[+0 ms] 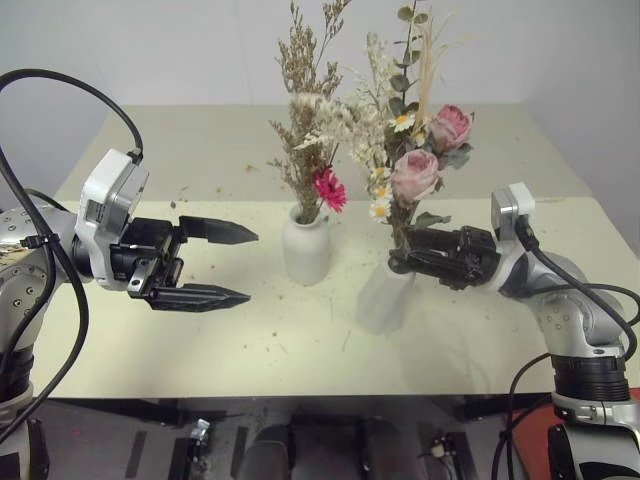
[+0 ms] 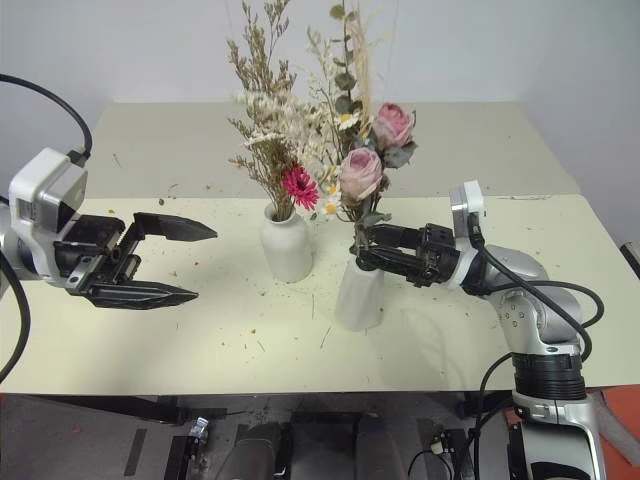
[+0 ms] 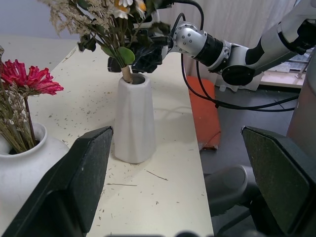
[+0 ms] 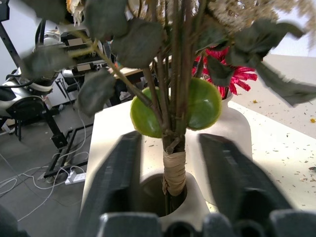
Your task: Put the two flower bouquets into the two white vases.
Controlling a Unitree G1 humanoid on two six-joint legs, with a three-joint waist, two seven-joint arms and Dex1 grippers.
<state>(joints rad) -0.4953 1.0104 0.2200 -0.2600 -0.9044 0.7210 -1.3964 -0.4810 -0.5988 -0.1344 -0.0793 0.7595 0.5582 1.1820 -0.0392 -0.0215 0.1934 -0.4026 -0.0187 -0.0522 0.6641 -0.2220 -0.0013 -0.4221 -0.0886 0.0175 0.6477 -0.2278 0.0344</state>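
1. A pale cream table [image 1: 200, 330], strewn with tiny dried flecks, carries both vases near its middle.
2. The squat, round-shouldered matte white ceramic vase [image 1: 306, 250] with a narrow neck stands upright and holds the bouquet of dried tan-brown grasses with a magenta flower [image 1: 312, 150].
3. The taller, plain tapered white ceramic vase [image 1: 385, 296] stands just beside the squat one, towards the robot's right and nearer the front edge, and the two do not touch.
4. The bouquet of pink roses, white daisies and green leaves [image 1: 415, 150] has its taped stem end down inside the taller vase's round mouth, and its blooms rise above the rim.
5. The right gripper [image 4: 174, 185] sits level at the vase's mouth; its two black fingers [image 4: 112, 177] flank the bound stems with a gap on each side, so the hold is released.
6. The left gripper [image 1: 222, 265] hangs above the table on the robot's left, well apart from both vases, its fingers spread wide and holding nothing.
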